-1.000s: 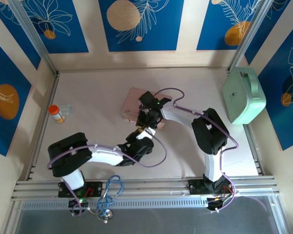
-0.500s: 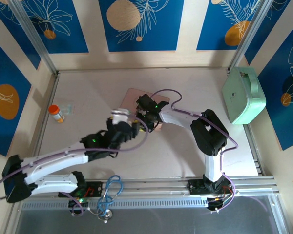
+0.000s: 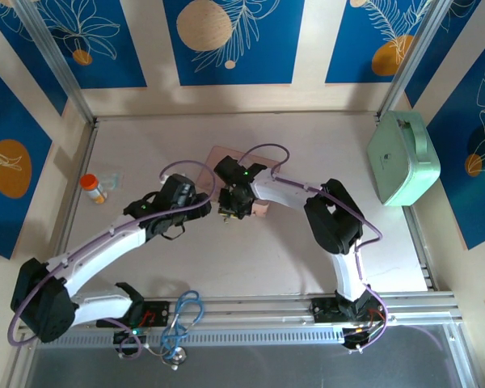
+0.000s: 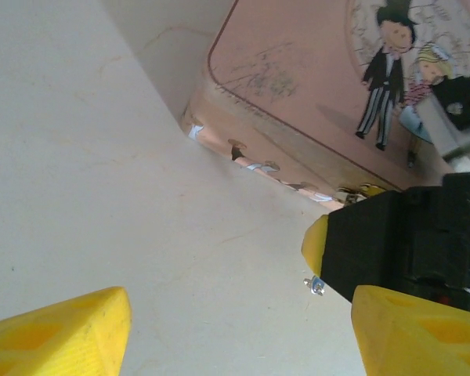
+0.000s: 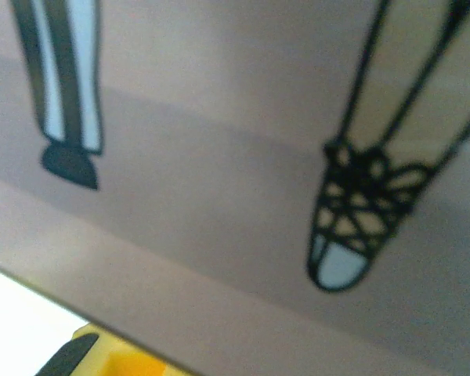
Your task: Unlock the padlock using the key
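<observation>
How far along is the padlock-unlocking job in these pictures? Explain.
Done: no opened padlock is visible. In hand: the right pincer sits at the front edge of the pink tin, beside a tiny silvery piece, key or padlock unclear. The left pincer hangs open and empty nearby. Left: key in, turn, shackle freed.

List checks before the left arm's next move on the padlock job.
1. Left gripper open and empty: ok.
2. Right gripper open or shut: cannot tell; it sits at the near edge of the tin.
3. Padlock found: cannot tell; a small silver bit by the right gripper is too small to identify.
4. Key in a grip: cannot tell.
5. Tin flat on the table, lid shut: ok.
6. Room between the grippers: not ok; they look very close in the left wrist view.
</observation>
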Motion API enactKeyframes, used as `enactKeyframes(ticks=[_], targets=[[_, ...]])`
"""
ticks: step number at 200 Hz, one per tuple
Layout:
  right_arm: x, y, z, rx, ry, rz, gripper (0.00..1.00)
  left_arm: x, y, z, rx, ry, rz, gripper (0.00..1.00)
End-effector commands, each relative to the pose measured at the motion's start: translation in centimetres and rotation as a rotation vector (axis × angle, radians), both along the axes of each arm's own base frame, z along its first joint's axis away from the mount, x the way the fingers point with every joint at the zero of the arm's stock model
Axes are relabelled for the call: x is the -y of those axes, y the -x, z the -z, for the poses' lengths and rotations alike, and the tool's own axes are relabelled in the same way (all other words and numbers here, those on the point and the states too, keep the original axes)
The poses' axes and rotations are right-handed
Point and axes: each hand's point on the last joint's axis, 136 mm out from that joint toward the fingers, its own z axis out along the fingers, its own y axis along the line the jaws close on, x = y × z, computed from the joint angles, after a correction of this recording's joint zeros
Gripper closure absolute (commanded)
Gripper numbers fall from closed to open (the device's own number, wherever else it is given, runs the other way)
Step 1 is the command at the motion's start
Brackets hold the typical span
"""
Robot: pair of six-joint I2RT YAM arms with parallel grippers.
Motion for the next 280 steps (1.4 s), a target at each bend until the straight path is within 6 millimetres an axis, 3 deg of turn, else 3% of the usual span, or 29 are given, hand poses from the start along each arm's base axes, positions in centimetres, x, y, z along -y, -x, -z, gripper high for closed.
enactKeyframes(ticks=[1, 57, 70, 86, 104, 126, 200, 244, 280], targets=[[4.0, 7.1, 7.7, -0.324, 0.229, -0.069, 1.0, 0.8, -1.1, -1.2, -0.027, 0.088, -0.003, 0.27], [3.9, 7.0, 7.8, -0.329, 0.224, -0.065, 1.0, 1.8, -3.6, -1.3, -0.073, 0.159, 0.031, 0.27], [3.8, 6.8, 7.1, -0.303, 0.228, -0.071, 0.79, 1.8, -4.4, -1.2, -0.077, 0.17, 0.021, 0.26], [3.6, 6.2, 5.1, -0.202, 0.223, -0.091, 0.45, 1.6, -5.3, -1.1, -0.077, 0.162, 0.019, 0.26], [3.6, 5.4, 2.7, -0.077, 0.203, -0.113, 0.35, 1.9, -6.3, -1.1, -0.077, 0.152, 0.033, 0.25], [3.7, 4.4, 0.5, 0.023, 0.126, -0.105, 0.34, 2.2, -7.5, -0.6, -0.083, 0.123, 0.046, 0.25], [5.6, 2.2, -3.3, 0.246, 0.068, -0.108, 0.39, 1.2, -10.8, 2.6, -0.107, 0.052, 0.02, 0.26], [9.7, 1.9, -2.4, 0.277, 0.157, -0.007, 0.4, 1.3, -11.6, 4.1, -0.129, 0.056, 0.03, 0.3], [11.0, 0.7, -1.9, 0.274, 0.16, 0.037, 0.41, 1.5, -11.4, 5.3, -0.155, 0.056, 0.052, 0.37]])
